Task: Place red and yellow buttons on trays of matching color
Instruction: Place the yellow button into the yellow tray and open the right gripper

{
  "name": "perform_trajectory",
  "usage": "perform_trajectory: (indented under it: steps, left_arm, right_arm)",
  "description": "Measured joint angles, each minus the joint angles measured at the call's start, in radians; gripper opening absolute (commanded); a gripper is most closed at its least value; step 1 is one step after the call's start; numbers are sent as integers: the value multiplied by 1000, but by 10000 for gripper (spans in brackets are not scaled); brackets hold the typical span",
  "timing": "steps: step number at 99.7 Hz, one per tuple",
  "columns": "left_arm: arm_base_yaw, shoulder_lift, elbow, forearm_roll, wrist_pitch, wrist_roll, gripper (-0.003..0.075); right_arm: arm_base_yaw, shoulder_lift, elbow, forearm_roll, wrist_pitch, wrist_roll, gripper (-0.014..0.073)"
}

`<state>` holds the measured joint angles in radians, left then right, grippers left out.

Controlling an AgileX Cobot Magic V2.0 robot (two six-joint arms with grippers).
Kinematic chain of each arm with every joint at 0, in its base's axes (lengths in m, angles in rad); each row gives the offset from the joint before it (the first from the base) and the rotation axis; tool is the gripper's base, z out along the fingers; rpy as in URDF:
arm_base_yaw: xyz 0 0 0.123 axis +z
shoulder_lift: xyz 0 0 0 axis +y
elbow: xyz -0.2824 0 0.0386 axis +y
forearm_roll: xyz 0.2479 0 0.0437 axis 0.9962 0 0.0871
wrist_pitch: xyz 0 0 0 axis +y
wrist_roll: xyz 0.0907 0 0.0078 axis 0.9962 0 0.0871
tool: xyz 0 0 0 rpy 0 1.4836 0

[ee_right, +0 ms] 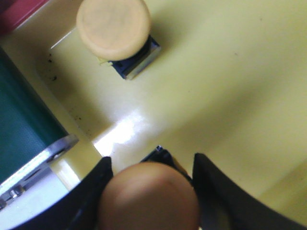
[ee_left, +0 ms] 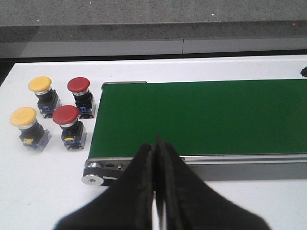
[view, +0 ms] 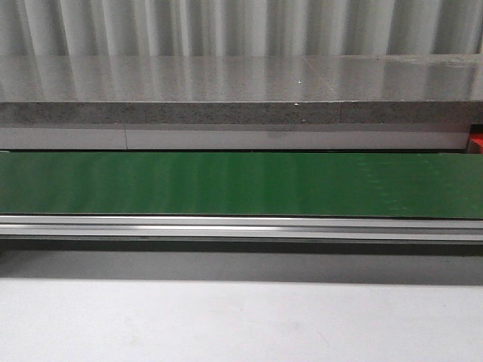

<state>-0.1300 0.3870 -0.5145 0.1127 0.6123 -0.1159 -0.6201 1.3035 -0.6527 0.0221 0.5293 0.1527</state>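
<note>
In the right wrist view my right gripper (ee_right: 152, 160) has its two fingers against the sides of a yellow button (ee_right: 148, 196), low over the yellow tray (ee_right: 230, 72). Another yellow button (ee_right: 113, 26) stands on that tray. A strip of the red tray (ee_right: 19, 12) shows beside it. In the left wrist view my left gripper (ee_left: 156, 143) is shut and empty above the end of the green belt (ee_left: 201, 115). Two yellow buttons (ee_left: 40, 85) (ee_left: 23, 117) and two red buttons (ee_left: 78, 85) (ee_left: 65, 115) stand on the white table beside that belt end. The front view shows no gripper and no button.
The green conveyor belt (view: 241, 185) runs across the front view with a metal rail (view: 241, 226) along its near side. A grey stone ledge (view: 241, 90) lies behind it. A red sliver (view: 477, 142) shows at the far right. The belt's edge (ee_right: 19, 120) borders the yellow tray.
</note>
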Motion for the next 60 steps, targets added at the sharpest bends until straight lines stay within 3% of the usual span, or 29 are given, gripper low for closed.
perform_trajectory:
  steps: [37, 51, 60]
  left_arm:
    - [0, 0, 0, 0, 0, 0, -19]
    - [0, 0, 0, 0, 0, 0, -19]
    - [0, 0, 0, 0, 0, 0, -19]
  right_arm:
    - [0, 68, 0, 0, -36, 2, 156]
    - [0, 92, 0, 0, -37, 4, 265]
    - [0, 94, 0, 0, -38, 4, 395]
